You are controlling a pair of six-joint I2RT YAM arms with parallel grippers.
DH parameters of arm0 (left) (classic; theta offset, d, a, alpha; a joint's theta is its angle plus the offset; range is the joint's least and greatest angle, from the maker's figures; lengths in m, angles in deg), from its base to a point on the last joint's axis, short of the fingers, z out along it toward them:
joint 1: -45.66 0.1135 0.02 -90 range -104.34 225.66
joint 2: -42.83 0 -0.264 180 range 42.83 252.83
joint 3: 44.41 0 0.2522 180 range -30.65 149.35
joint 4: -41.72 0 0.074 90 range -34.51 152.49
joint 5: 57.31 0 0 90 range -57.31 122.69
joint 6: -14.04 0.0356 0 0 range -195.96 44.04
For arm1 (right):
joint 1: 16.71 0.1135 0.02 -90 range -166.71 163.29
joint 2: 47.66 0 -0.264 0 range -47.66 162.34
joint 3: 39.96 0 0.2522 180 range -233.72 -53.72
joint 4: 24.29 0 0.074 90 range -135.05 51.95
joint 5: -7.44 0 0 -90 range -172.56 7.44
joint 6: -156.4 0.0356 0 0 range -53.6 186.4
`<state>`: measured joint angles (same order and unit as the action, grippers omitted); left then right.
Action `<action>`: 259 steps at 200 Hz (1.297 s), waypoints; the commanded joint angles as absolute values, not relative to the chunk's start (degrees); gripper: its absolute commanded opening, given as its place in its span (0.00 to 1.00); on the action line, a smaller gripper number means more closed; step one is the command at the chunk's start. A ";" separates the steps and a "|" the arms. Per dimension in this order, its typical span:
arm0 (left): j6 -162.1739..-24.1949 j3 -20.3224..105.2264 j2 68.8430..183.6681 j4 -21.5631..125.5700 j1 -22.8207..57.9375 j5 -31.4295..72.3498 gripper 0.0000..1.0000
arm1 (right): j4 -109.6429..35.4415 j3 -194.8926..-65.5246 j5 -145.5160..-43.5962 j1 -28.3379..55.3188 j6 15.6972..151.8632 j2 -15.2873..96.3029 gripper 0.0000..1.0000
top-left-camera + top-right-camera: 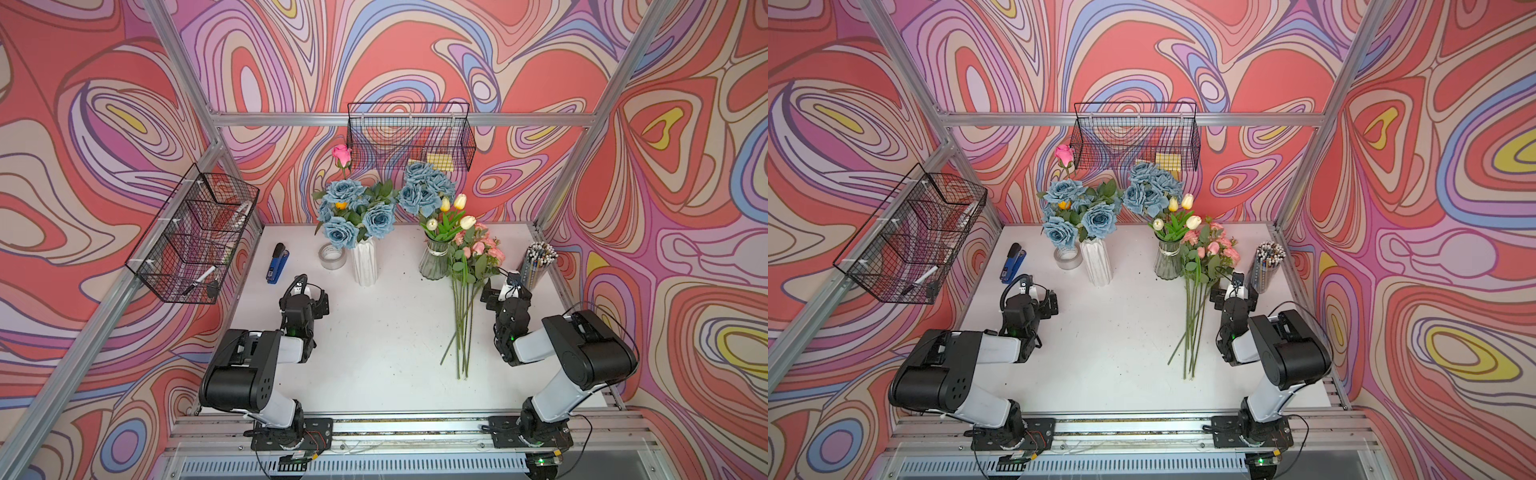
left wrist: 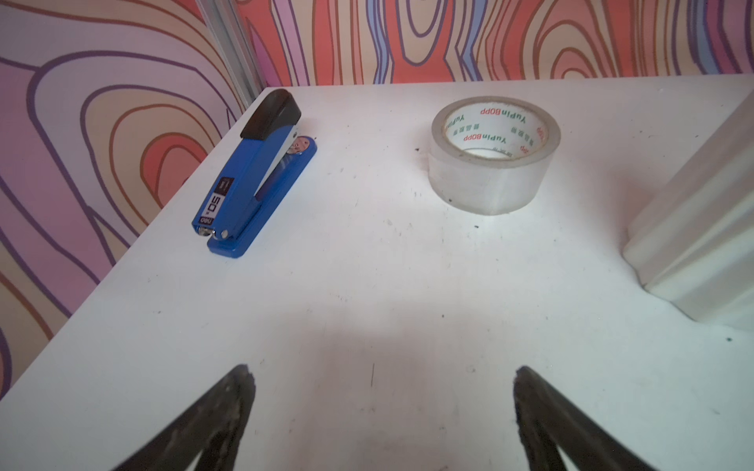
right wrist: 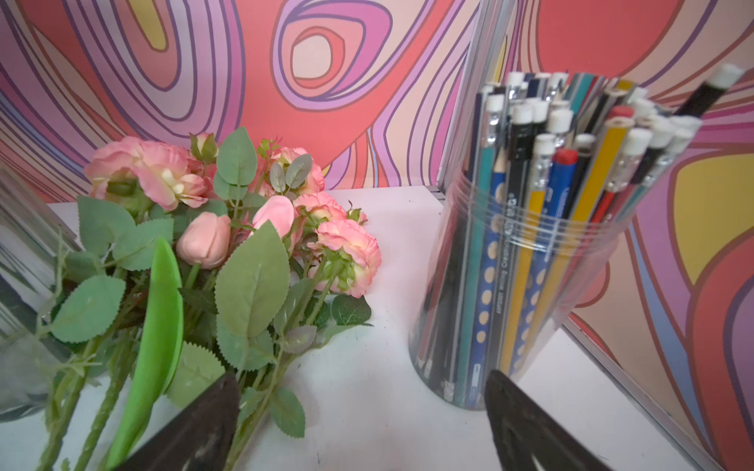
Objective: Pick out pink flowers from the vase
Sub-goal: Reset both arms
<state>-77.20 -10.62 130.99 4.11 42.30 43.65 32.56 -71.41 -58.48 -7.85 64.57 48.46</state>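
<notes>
Blue stapler with black cap, left of centre in both top views: white "50" on a dark side label, smaller logo unreadable. Clear packing-tape roll next right: "YuPin BOPP" repeated in red and green inside the core, plus small characters too fine to read. Far right, clear plastic cylinder of pencils: print runs down a blue dotted pencil, blurred.

Left hand: fingers spread wide, nothing between them, over bare surface, just lower-right of the stapler in a top view. White ribbed vase, centre-left, holds dusty-blue roses and a single bright pink rose sticking up highest. Ribbed clear glass vase, centre-right, holds cream-yellow tulips, with another blue bunch above.

Pink flowers, peach-pink blooms and buds on leafy green stems, are out of the vase. They lie flat on the surface, heads between glass vase and pencil cylinder, stems fanning toward lower frame. Right hand: spread wide, gripping nothing, just right of the stems. One finger overlaps the leaves, contact unclear.

Surface white, matte, dark specks and scuffs. Walls: swirling red, pink, purple, blue, yellow print. Aluminium frame. Black wire basket on left wall, marker inside. Second wire basket upper centre on the back rail.
</notes>
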 commanded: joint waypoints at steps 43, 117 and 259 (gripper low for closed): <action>-76.16 -9.30 131.34 3.83 42.76 41.39 1.00 | 36.33 -70.91 -62.57 -9.25 64.56 49.73 0.95; -76.21 -9.41 131.31 3.55 42.77 41.51 1.00 | 21.46 -78.94 -64.71 -11.95 67.39 51.07 0.98; -76.22 -9.47 131.24 3.51 42.76 41.44 1.00 | 20.48 -79.12 -66.08 -13.13 68.22 50.67 0.98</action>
<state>-77.02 -10.01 131.01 4.48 42.39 41.71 20.60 -79.30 -65.72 -12.99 67.59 51.15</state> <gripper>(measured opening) 0.996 0.983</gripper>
